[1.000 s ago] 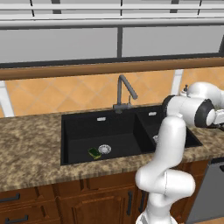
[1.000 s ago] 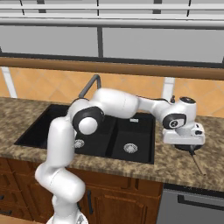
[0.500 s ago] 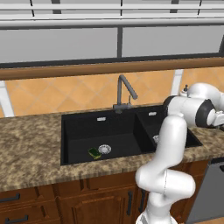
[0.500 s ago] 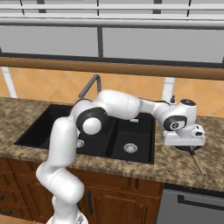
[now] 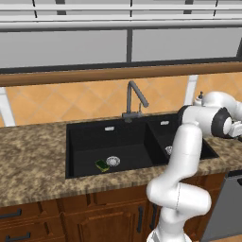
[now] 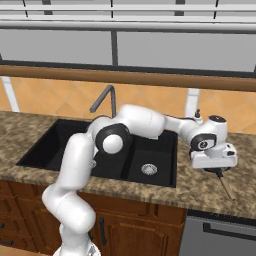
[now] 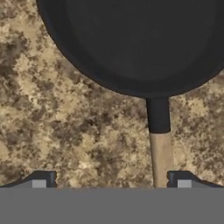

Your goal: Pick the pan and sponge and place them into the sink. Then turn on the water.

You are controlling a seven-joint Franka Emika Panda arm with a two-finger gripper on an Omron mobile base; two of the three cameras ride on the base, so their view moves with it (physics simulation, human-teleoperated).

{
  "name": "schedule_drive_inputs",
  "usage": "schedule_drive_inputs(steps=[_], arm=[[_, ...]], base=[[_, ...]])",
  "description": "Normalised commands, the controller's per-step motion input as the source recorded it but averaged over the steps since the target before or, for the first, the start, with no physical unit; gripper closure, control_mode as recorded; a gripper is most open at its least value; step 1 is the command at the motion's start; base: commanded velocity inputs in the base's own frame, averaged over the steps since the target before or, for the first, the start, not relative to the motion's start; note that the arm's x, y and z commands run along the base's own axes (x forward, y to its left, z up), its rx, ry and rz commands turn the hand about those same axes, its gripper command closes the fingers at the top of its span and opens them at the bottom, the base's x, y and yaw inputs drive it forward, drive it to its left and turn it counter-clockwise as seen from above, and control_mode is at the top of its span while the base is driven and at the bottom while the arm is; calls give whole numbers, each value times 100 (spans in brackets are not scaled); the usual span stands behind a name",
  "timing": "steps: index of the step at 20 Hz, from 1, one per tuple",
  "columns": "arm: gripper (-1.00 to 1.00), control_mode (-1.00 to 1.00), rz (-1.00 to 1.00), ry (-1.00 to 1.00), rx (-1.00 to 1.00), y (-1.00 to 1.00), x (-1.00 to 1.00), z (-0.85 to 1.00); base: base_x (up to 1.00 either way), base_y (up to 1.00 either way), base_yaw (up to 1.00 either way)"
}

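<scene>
1. Hand view: gripper [image 7: 112, 180] spread wide, empty, above the pan [image 7: 135, 43] on the counter [image 7: 65, 131] — handle [image 7: 161, 157] near one fingertip.
2. Sponge [image 5: 101, 165] already in the sink [image 5: 137, 142].
3. Next, I'd judge — centre on the handle, descend, close.

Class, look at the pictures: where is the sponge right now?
The sponge lies in the sink's larger left bowl, on its floor beside the round silver drain.

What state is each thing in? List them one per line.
pan: upright on the counter, right of the sink, not gripped
sponge: lying in the left bowl beside the drain
sink: holds the sponge, no pan
faucet: no water running
gripper: open above the pan handle
</scene>
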Motion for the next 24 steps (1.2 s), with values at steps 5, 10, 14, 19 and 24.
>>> schedule_drive_inputs(steps=[5, 10, 14, 19, 24], arm=[[-100, -100, 3, 2, 0, -16, 14, -17], [-100, -100, 3, 0, 0, -17, 12, -16], [-100, -100, 3, 0, 0, -13, 9, -19], [-100, -100, 3, 0, 0, -11, 13, -23], [-100, -100, 2, 0, 0, -8, 17, -19]], base=[[0, 0, 0], [0, 0, 0], [0, 0, 0], [0, 0, 0], [0, 0, 0]])
